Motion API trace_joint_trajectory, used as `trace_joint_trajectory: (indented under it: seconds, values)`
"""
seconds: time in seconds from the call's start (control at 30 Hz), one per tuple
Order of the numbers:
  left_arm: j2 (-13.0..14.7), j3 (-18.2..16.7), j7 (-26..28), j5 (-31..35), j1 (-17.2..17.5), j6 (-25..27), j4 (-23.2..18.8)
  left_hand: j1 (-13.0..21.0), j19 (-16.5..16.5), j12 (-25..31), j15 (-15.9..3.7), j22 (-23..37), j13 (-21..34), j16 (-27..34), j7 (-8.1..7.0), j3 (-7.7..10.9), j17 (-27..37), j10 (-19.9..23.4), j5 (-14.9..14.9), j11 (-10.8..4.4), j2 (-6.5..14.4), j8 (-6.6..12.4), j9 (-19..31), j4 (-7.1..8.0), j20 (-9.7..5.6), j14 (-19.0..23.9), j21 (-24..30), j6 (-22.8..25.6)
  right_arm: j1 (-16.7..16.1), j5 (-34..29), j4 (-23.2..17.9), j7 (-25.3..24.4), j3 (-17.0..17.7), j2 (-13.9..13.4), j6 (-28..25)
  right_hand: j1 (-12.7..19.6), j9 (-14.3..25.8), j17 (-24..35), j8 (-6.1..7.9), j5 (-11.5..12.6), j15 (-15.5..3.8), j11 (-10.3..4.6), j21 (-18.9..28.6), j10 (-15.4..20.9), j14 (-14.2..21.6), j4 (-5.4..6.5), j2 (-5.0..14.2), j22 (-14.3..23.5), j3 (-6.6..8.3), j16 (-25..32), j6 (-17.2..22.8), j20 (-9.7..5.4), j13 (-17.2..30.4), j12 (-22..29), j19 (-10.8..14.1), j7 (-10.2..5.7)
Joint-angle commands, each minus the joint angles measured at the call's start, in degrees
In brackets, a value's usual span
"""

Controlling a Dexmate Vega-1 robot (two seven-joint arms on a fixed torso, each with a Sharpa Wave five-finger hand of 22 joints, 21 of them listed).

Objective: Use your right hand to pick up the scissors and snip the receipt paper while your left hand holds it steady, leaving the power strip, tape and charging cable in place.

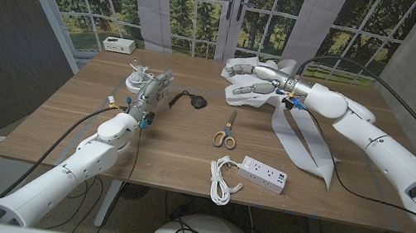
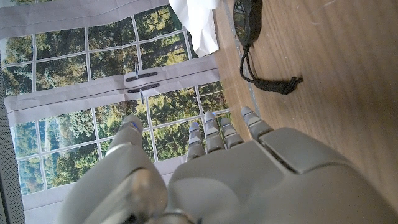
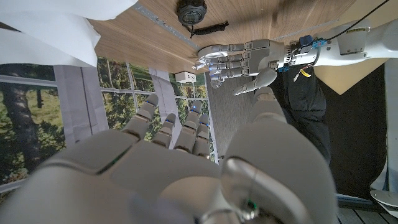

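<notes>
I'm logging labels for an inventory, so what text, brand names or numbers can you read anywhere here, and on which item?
None can be read.
Power strip: no print can be made out; too small.
White box at the far table edge: dark spots on its face, too small to read.
Receipt paper: looks blank from the head view.
Scissors: no marking visible.

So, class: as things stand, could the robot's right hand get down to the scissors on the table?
Probably yes. The right hand is open beside the receipt paper, and the scissors lie in bare wood nearer the robot, with nothing on them. The power strip and cable lie nearer still, out of the way.
</notes>
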Motion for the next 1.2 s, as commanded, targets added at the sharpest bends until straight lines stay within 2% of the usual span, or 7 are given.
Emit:
trace_joint_trajectory:
  seconds: [0.03,0.13,0.47,0.57,0.67,0.87,1.2]
  values:
    - [-0.4,0.0,0.6,0.1,0.3,-0.4,0.1,0.1,0.0,0.0,-0.25,0.3,0.3,0.2,-0.15,-0.23,0.1,0.3,0.4,0.35,0.0,0.03,0.3,-0.01,-0.1,0.4,0.4,0.4,1.0,0.9,2.1,0.9,-0.5,0.8,1.6,0.7,0.1,0.2,0.04,0.0,-3.65,-0.48,0.1,0.4,-0.2,0.02,-0.24,0.1,0.31,-0.3,0.4,-0.04,0.1,-0.3,-0.1,-0.36]
    - [-0.4,0.0,0.7,0.2,0.6,-0.4,-0.2,0.1,0.0,0.0,-0.24,0.3,0.3,0.2,-0.25,-0.24,0.1,0.4,0.4,0.21,0.0,0.01,0.3,-0.01,-0.12,0.4,0.4,0.4,0.8,1.1,1.9,1.1,-0.5,0.7,1.7,0.9,0.1,0.2,-0.44,0.0,-3.74,-0.65,0.1,0.3,-0.2,0.02,-0.29,0.1,0.39,-0.3,-0.7,-0.16,0.1,-0.4,-0.1,-0.3]
    - [-0.8,0.1,1.7,0.4,1.6,-0.8,-1.1,0.1,-0.1,0.0,-0.27,0.3,0.3,0.2,-0.04,-0.26,0.1,0.4,0.4,0.35,0.0,-0.01,0.3,-0.01,-0.1,0.4,0.4,0.4,1.6,0.3,3.0,1.8,-1.1,0.8,3.4,1.3,0.1,0.2,-0.45,0.0,-4.02,-0.91,0.2,0.6,0.0,-0.01,-0.33,0.1,0.52,-0.2,-0.9,-0.08,0.1,-0.3,0.1,-0.34]
    - [-0.8,-0.1,2.4,0.4,2.2,-0.7,-1.7,0.1,0.0,0.0,-0.31,0.3,0.3,0.2,-0.03,-0.26,0.1,0.4,0.4,0.24,0.0,-0.01,0.3,-0.01,-0.1,0.5,0.4,0.5,1.8,0.2,3.4,1.9,-1.2,1.0,4.3,1.9,0.1,0.2,-0.95,0.0,-4.13,-0.48,0.2,0.6,0.1,-0.09,-0.16,0.1,0.78,-0.2,-2.3,-0.26,0.2,-0.4,0.1,-0.5]
    - [-0.5,-0.3,2.9,0.6,2.9,-0.8,-2.4,0.1,0.0,-0.1,-0.24,0.3,0.3,0.2,-0.04,-0.28,0.1,0.4,0.4,0.24,0.0,-0.02,0.3,-0.01,-0.1,0.5,0.4,0.4,2.6,-1.2,4.0,2.0,-1.7,1.2,5.7,2.4,0.2,0.2,-1.07,0.0,-4.29,-0.9,0.3,0.6,0.3,-0.16,-0.06,0.1,0.97,-0.1,-2.9,-0.14,0.2,-0.4,0.4,-0.99]
    - [-0.3,-0.7,3.7,0.5,4.1,-0.9,-3.6,0.1,0.0,0.0,-0.28,0.3,0.3,0.2,-0.08,-0.3,0.1,0.4,0.4,0.25,0.0,-0.03,0.3,0.0,-0.09,0.5,0.4,0.5,3.3,-3.9,4.1,1.4,-2.3,1.6,7.0,3.1,0.2,0.2,-1.06,0.0,-4.45,-1.7,0.3,0.9,0.3,-0.29,0.0,0.1,1.24,-0.1,-3.4,-0.1,0.2,-0.4,0.4,-0.97]
    - [0.1,-1.1,4.0,0.4,5.5,-1.2,-4.6,0.0,0.0,-0.1,-0.32,0.3,0.3,0.2,-0.13,-0.34,0.1,0.4,0.4,0.44,0.0,-0.02,0.3,0.01,-0.07,0.5,0.4,0.5,3.8,-7.2,3.9,0.2,-2.9,1.6,7.8,4.6,0.2,0.2,-0.94,0.0,-4.48,-2.2,0.3,1.1,0.6,-0.54,0.17,0.1,1.85,0.0,-3.9,-0.24,0.2,-0.4,0.5,-1.24]
